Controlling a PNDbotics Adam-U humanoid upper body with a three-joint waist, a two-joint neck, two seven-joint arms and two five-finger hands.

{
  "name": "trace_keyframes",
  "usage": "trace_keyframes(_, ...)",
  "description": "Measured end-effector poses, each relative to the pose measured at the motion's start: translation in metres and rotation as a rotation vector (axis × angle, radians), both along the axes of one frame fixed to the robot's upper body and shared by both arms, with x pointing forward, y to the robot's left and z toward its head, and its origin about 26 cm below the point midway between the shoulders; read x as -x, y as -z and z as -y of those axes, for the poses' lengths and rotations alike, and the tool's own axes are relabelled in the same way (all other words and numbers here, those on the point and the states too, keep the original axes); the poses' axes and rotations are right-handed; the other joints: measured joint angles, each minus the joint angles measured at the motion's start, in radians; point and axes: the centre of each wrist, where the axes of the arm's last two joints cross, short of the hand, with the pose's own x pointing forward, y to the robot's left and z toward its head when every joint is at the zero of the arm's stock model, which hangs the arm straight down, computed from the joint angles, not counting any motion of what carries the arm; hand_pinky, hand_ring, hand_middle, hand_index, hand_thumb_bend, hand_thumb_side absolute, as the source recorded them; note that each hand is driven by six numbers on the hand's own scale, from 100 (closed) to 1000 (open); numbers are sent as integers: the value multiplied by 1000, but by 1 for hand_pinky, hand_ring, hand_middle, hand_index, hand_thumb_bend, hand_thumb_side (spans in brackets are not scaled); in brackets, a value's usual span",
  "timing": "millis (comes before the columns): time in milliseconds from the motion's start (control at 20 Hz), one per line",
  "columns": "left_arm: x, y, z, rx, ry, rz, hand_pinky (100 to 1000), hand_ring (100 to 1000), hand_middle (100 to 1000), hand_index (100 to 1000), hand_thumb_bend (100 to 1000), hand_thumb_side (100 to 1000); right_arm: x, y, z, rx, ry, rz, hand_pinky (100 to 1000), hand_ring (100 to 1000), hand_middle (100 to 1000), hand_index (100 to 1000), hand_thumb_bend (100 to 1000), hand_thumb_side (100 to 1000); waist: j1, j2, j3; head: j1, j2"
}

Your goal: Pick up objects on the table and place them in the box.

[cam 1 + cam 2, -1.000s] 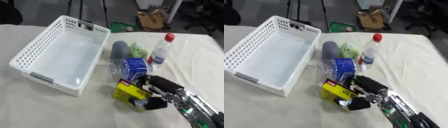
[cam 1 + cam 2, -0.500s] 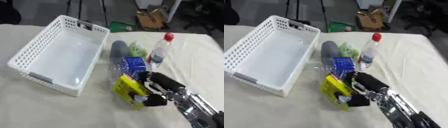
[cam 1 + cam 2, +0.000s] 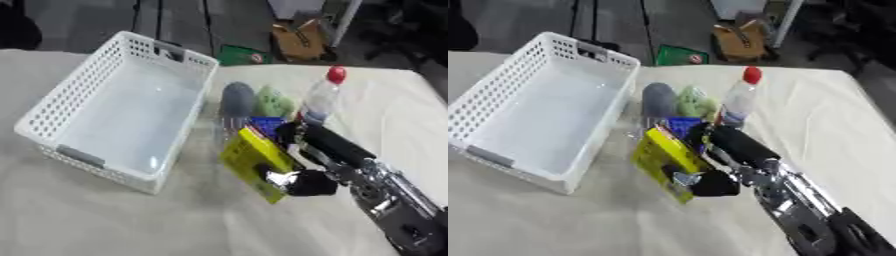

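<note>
My right hand (image 3: 308, 159) is shut on a yellow box (image 3: 255, 161), which hangs tilted just above the table, right of the white basket (image 3: 66, 108). The thumb presses the box's lower front and the fingers wrap its far edge. Behind the hand lie a clear bottle with a blue label on its side, a grey rounded object (image 3: 236, 97), a green crumpled object (image 3: 273, 102) and a clear bottle with a red cap (image 3: 320, 98), standing upright. The basket holds nothing. My left hand is out of sight.
The table is covered in a cream cloth (image 3: 131, 220). Beyond its far edge on the floor stand a cardboard box (image 3: 298, 40) and a green item (image 3: 241, 55).
My right hand has lifted the yellow box off the table and tipped it up on edge, carrying it a little toward the basket. The camera view has hardly changed.
</note>
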Motion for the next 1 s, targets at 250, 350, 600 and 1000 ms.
trace_keyframes(250, 0, 0, 0, 0, -1, 0, 807, 802, 780, 772, 100, 692, 0, -13, -4, -35, -15, 40, 868, 869, 438, 625, 319, 782, 0, 0, -6, 0, 0)
trace_keyframes(350, 0, 0, 0, 0, -1, -1, 807, 802, 781, 772, 100, 692, 1, -19, -6, -46, -25, 54, 868, 869, 437, 625, 317, 795, 0, 0, -6, 0, 0)
trace_keyframes(600, 0, 0, 0, 3, -2, -4, 806, 802, 781, 773, 100, 693, 0, -41, -12, -81, -53, 103, 869, 868, 434, 623, 314, 824, -5, -4, -11, 0, 0)
trace_keyframes(1000, 0, 0, 0, 5, -4, -9, 806, 802, 782, 773, 100, 695, -3, -75, -31, -115, -98, 185, 869, 863, 433, 619, 299, 853, -10, -11, -12, -5, 2)
